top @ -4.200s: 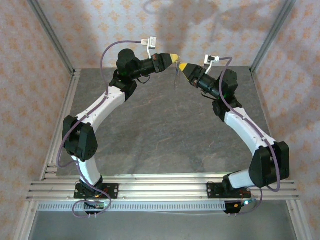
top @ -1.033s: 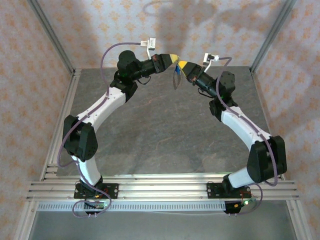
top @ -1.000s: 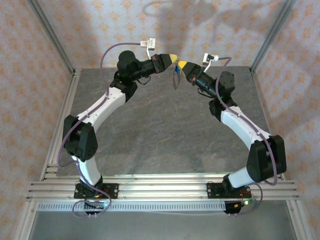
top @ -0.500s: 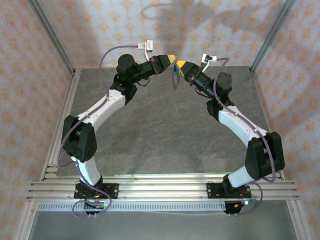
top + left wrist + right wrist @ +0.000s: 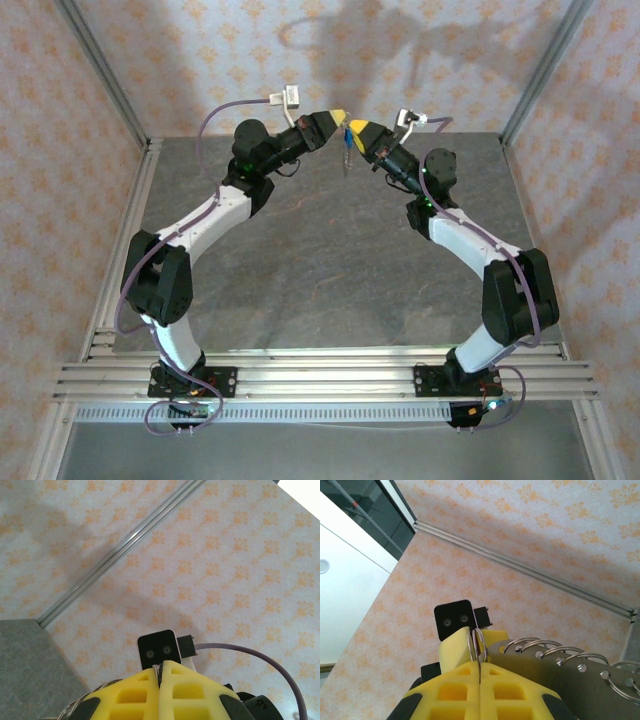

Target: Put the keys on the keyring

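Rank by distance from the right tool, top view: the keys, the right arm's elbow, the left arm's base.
1. Keys: dangling just under the right tool, centre-back.
2. Right arm's elbow: right side, mid-table.
3. Left arm's base: near edge, left.

The thin silvery wire keyring (image 5: 476, 644) looks to us like bright, polished metal. The fingers (image 5: 451, 690) of the right gripper (image 5: 479, 666) are matt yellow moulded plastic (pocketed rather than smooth), and the left gripper (image 5: 161, 669) has the same dull yellow finish. We read the grey mottled tabletop (image 5: 330, 260) as matt and stone-like, the silver frame rails (image 5: 320, 372) as brushed metal, the white arm shells (image 5: 215, 215) as glossy plastic, and the peach patterned walls (image 5: 60, 120) as flat paper or cloth.
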